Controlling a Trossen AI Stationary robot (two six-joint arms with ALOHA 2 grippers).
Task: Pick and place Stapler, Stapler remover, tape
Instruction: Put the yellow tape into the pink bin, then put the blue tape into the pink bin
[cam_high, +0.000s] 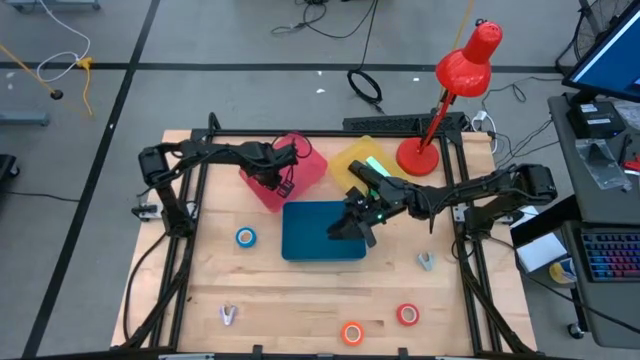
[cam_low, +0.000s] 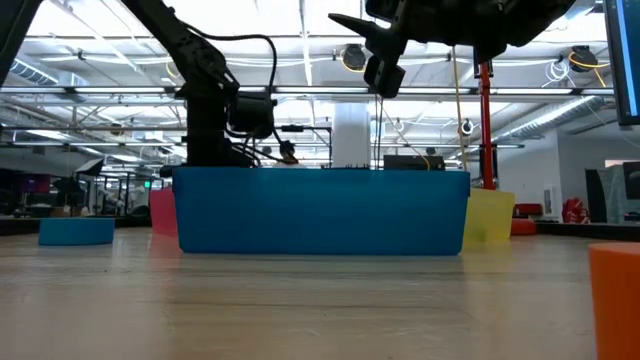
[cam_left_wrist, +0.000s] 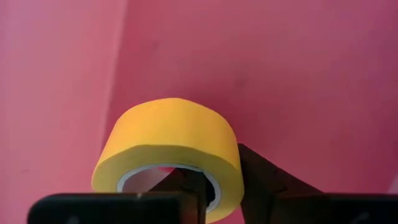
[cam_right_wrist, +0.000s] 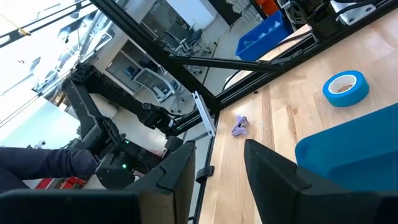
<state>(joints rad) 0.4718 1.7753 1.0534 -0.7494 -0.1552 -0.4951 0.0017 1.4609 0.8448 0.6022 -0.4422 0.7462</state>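
My left gripper (cam_high: 283, 176) reaches down into the pink bin (cam_high: 305, 170), shut on a yellow tape roll (cam_left_wrist: 168, 146). That roll fills the left wrist view against the bin's pink inside. My right gripper (cam_high: 352, 222) hovers open above the blue bin (cam_high: 310, 235), touching nothing. A blue tape roll (cam_high: 245, 237) lies flat on the table left of the blue bin. Orange tape (cam_high: 352, 333) and red tape (cam_high: 407, 315) lie flat near the near edge. Two pale staple removers (cam_high: 229, 316) (cam_high: 426, 261) rest on the wood. No stapler shows. My left gripper pinches the yellow roll's wall (cam_left_wrist: 227, 165) at one side of the ring, with one finger (cam_left_wrist: 193, 186) inside the pale core and the other finger (cam_left_wrist: 267, 180) outside. The roll is down inside the pink bin, near its floor.
A yellow bin (cam_high: 362, 158) stands behind the blue one, beside a red desk lamp (cam_high: 440, 110) at the far right corner. A black frame (cam_high: 190, 215) borders the table. Bare wood lies between the blue bin and the near edge. In the right wrist view, a person's dark sleeve (cam_right_wrist: 37, 165) shows.
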